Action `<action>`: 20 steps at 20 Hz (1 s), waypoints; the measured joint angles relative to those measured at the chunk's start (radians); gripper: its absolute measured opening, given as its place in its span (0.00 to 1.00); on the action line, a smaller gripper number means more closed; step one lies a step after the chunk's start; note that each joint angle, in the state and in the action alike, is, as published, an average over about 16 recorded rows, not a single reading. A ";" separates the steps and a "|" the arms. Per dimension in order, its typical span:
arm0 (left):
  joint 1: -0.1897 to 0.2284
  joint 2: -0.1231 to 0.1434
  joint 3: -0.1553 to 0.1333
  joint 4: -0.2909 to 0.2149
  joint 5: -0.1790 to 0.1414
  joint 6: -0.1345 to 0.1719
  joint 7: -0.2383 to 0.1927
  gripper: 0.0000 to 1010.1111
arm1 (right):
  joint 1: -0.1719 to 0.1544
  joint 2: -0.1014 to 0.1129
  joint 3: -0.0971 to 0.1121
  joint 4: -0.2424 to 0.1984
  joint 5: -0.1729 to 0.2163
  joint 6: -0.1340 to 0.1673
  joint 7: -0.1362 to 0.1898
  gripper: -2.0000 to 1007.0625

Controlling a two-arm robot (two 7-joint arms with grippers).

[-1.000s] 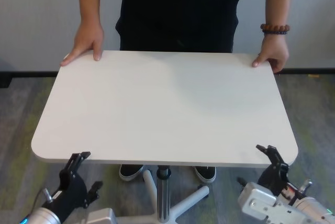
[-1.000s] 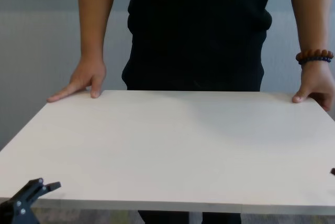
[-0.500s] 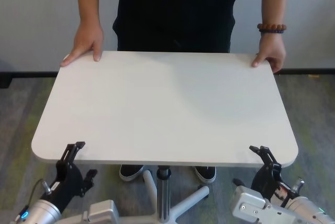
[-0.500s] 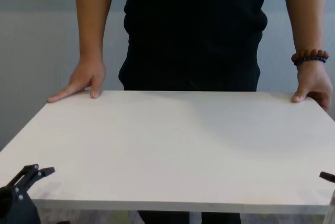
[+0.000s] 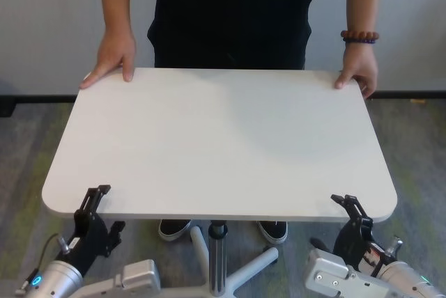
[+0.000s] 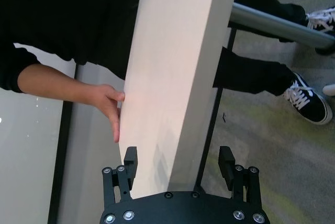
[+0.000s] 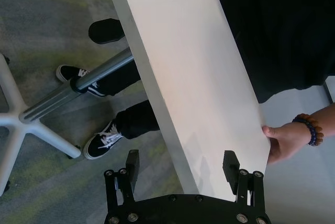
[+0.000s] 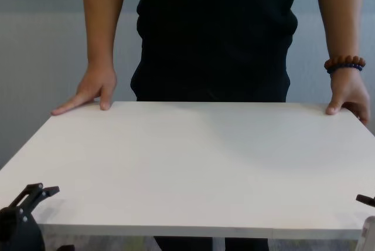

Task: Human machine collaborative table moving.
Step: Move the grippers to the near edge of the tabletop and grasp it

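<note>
Closest to the robot, its two black grippers sit at the table's near edge, one toward each near corner. The left gripper has its fingers spread wide, one above the white top and one below it, so the thin slab runs between them without either pad clearly pressing on it. The right gripper stands the same way toward the table's other near corner, jaws parted and straddling the edge, again with no sure contact to be seen. Both silver arms come up from below the near edge, forearms low and tilted upward toward the tabletop. The table itself stands level between robot and person, its long axis running side to side across the robot's front, its short sides pointing left and right. Under the top, a grey pole drops to a white spoked base on the grey carpet. Beyond the far edge stands the person in a black shirt, arms straight down. One hand lies flat on the far corner on the robot's left, fingers spread along the edge; the other hand, with a bead bracelet at the wrist, curls over the opposite far corner. Black sneakers show beneath the table near the pole.
</note>
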 joint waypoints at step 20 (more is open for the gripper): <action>-0.016 -0.078 -0.035 0.067 0.064 0.053 0.028 0.99 | 0.011 -0.043 0.003 0.024 -0.078 0.000 0.023 0.99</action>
